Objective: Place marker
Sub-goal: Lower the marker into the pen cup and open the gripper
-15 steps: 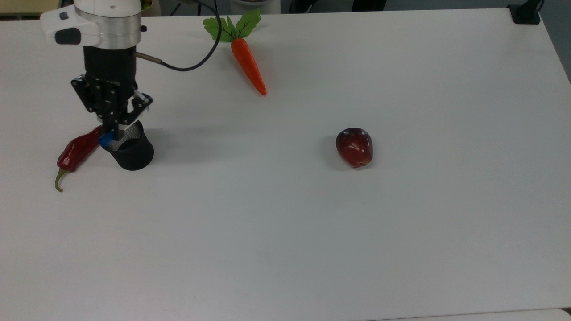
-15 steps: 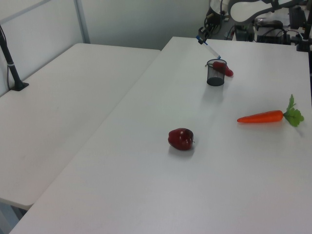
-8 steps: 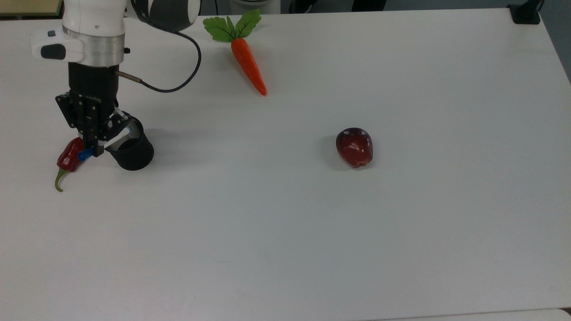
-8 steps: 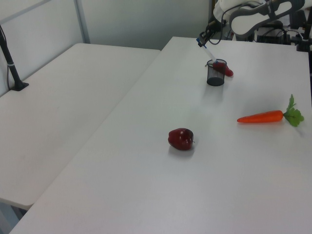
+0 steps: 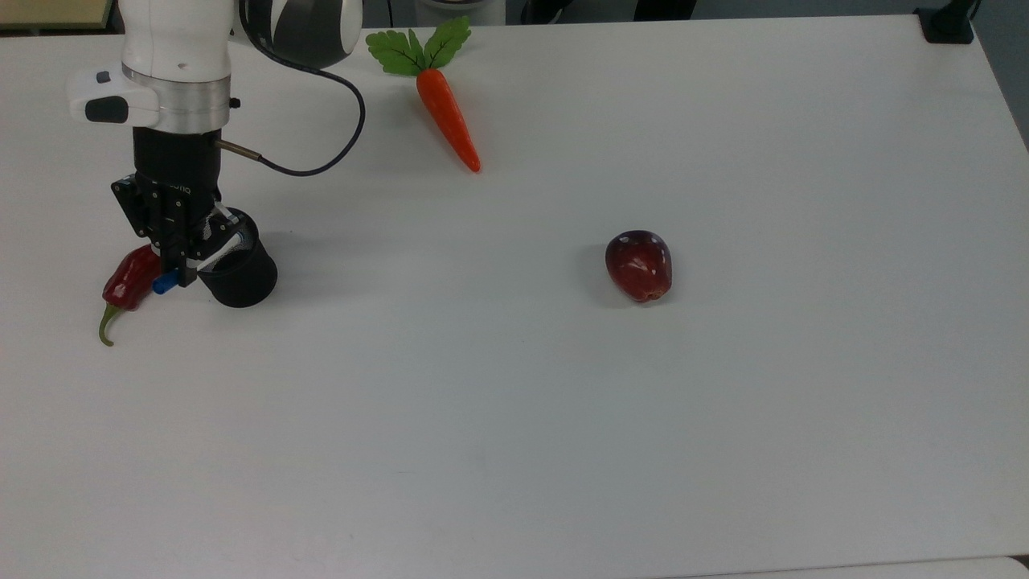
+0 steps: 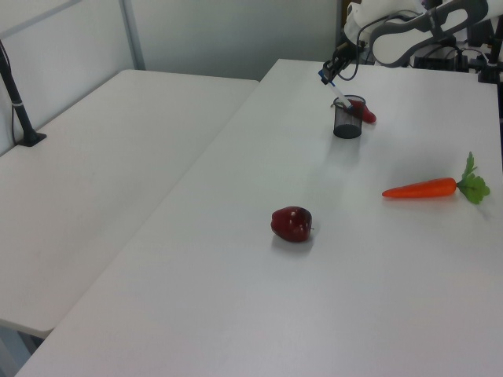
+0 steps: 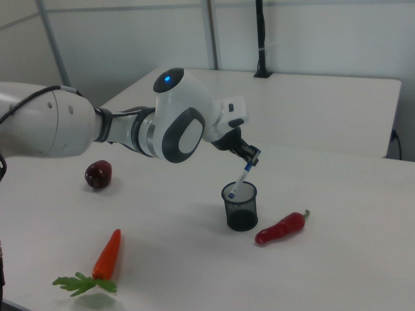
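At the top view's left, the end effector (image 5: 178, 269) grips the tilted marker (image 7: 243, 177), its lower end inside the black mesh cup (image 5: 239, 273). A red chili (image 5: 129, 279) lies just beside the cup; carrot (image 5: 447, 114) and apple (image 5: 639, 264) sit well apart on the counter (image 5: 563, 402).

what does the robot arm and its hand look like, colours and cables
The arm is glossy white with rounded shells, dark grey joint caps and a small blue light on one joint. A silver ring sits above a black wrist block. The hand is black, with linked metal fingers. A thin black cable loops from the wrist up the arm.
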Available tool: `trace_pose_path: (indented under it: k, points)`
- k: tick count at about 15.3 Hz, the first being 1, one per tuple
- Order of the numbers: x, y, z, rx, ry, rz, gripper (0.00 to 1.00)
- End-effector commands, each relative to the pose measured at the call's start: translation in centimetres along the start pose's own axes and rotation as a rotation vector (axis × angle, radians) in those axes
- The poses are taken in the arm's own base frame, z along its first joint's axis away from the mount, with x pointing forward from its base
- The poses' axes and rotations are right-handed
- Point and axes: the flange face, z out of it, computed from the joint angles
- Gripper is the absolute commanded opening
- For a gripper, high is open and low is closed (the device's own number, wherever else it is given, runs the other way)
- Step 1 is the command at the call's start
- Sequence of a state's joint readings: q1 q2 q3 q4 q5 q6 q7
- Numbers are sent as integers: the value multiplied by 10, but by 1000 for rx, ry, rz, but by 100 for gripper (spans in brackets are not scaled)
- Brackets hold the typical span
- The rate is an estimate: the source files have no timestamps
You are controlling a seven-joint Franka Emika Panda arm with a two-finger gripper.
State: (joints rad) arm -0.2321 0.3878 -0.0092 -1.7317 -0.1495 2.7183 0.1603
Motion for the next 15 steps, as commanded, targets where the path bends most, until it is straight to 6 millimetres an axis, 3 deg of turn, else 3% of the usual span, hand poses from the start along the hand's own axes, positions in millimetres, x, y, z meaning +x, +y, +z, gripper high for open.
trace_pose_path:
  k: [1,5,6,8,9,11,15]
  points:
    - [-7,10,-5,-16,-3,-7,23]
    - [-5,10,-9,-14,3,-1,71]
    - [-4,9,-10,-13,4,-2,73]
    - [-3,5,-11,-9,8,-5,95]
    - [-2,1,-14,-6,9,-7,100]
    - [4,-13,-24,5,-2,-17,100]
    - [15,-72,-68,20,-145,-85,100]
